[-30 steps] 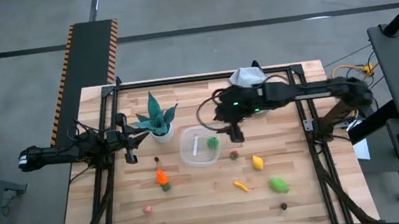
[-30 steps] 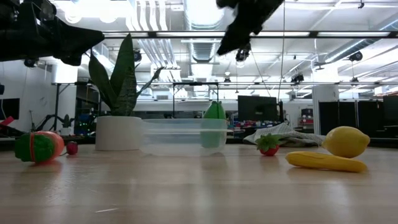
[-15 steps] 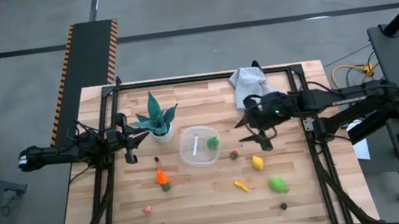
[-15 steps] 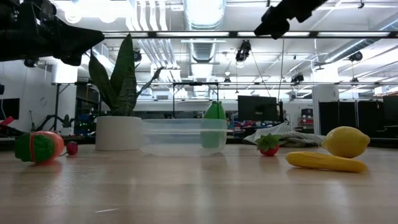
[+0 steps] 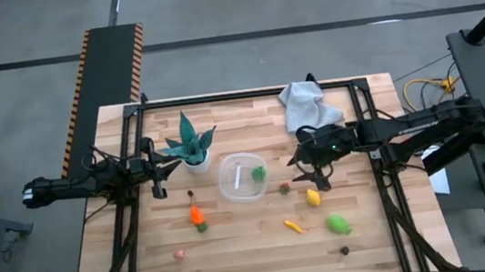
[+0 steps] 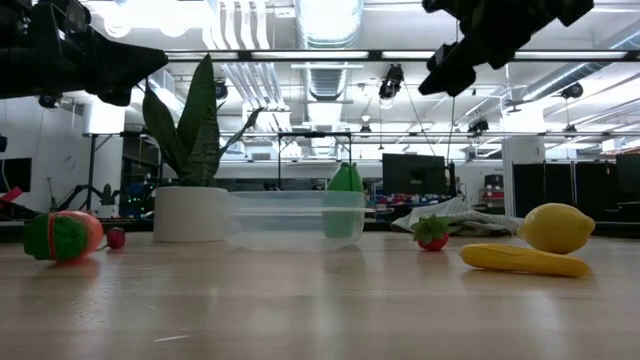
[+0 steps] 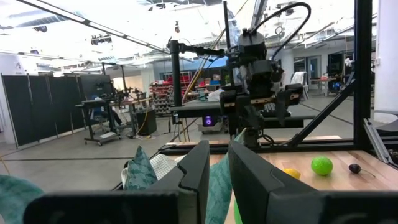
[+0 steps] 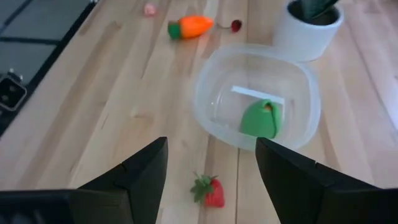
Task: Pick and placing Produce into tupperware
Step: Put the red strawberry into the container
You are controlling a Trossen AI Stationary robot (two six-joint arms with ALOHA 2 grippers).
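High view: right gripper [image 5: 306,167] hovers beside tupperware [image 5: 243,178], fingers apparently apart.

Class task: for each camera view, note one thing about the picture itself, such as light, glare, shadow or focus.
High view: even light, only faint shadows on the table. Low view: bright ceiling lights leave the right gripper a dark silhouette; the lemon is clear. Left wrist view: near fingers soft, room sharper. Right wrist view: tupperware wall catches pale glare; its green piece reads clearly.
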